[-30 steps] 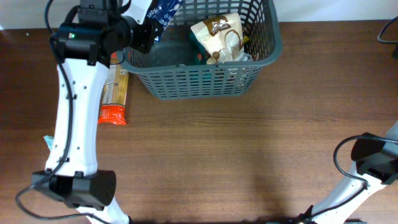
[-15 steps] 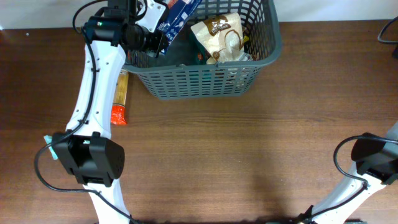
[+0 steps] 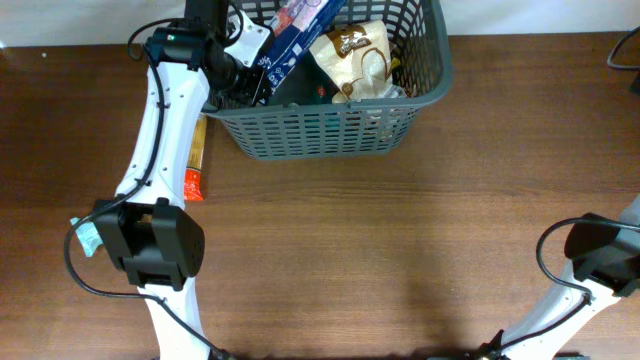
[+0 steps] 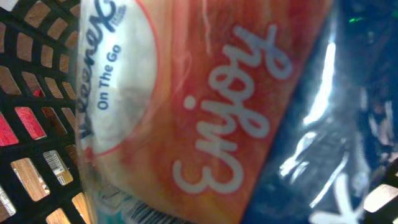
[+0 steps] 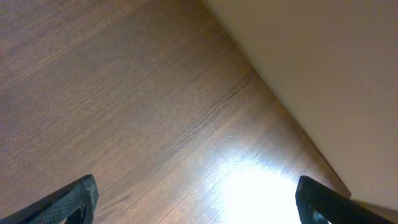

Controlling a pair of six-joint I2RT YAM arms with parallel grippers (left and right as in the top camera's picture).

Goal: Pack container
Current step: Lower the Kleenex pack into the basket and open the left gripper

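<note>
The container, a dark grey lattice basket [image 3: 320, 130], stands at the back of the table; its slotted wall also shows in the left wrist view [image 4: 37, 93]. My left gripper [image 3: 256, 62] is at the basket's left rim, shut on a blue and red tissue packet [image 3: 305, 20] that slants up over the basket's inside. In the left wrist view this packet [image 4: 205, 106] fills the frame and hides the fingers. A cream and brown packet [image 3: 357, 55] lies in the basket. My right gripper [image 5: 199, 205] is open and empty above bare table.
An orange packet [image 3: 194, 160] lies on the table just left of the basket. A small teal item [image 3: 82, 235] lies by the left arm's elbow. The right arm [image 3: 600, 255] rests at the front right corner, near the table's edge [image 5: 292, 118].
My left gripper has lowered the blue and red packet at the basket's left corner. The right arm has not moved.
</note>
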